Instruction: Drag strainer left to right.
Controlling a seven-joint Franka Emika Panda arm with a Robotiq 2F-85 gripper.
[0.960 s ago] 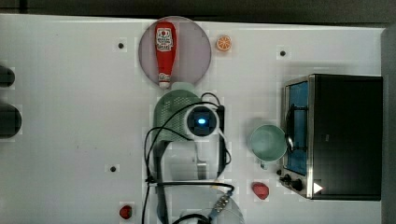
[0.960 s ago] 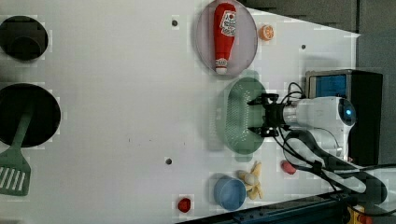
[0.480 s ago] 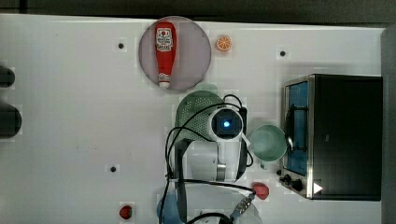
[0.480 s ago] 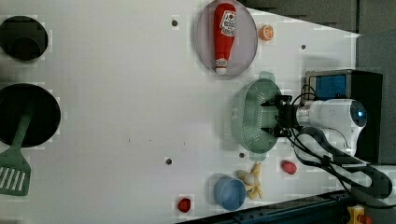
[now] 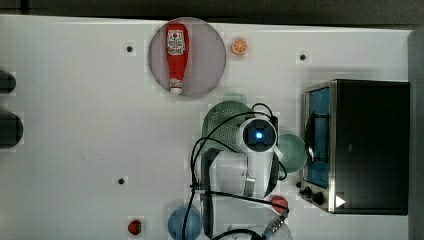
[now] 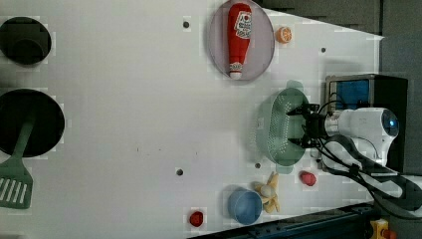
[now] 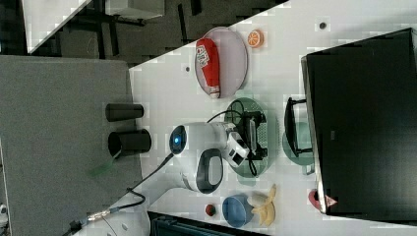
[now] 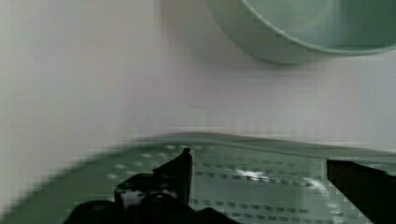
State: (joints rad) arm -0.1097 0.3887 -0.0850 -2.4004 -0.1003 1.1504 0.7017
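The pale mint-green strainer point(image 5: 222, 125) lies on the white table, just below the plate in the top view and next to the cup. My gripper point(image 6: 299, 127) reaches into it from the left view's right, open, with both fingertips near the strainer's wall on that side. In the wrist view the two dark fingertips point(image 8: 175, 170) stand wide apart over the holed base point(image 8: 261, 179). The arm's wrist point(image 5: 257, 135) covers the strainer's right part in the top view. The right view has the gripper point(image 7: 253, 136) over the strainer point(image 7: 265, 132).
The small mint-green cup point(image 5: 294, 152) sits between the strainer and the black oven point(image 5: 360, 145), close to both. A grey-purple plate point(image 5: 207, 52) carries a ketchup bottle point(image 5: 176, 55). An orange slice point(image 5: 240, 46), a blue bowl point(image 5: 184, 223), a banana point(image 6: 268, 191) and red pieces point(image 5: 134, 227) lie around.
The gripper and the strainer have slid together toward the top view's right, ending close to the cup. The other objects have stayed put.
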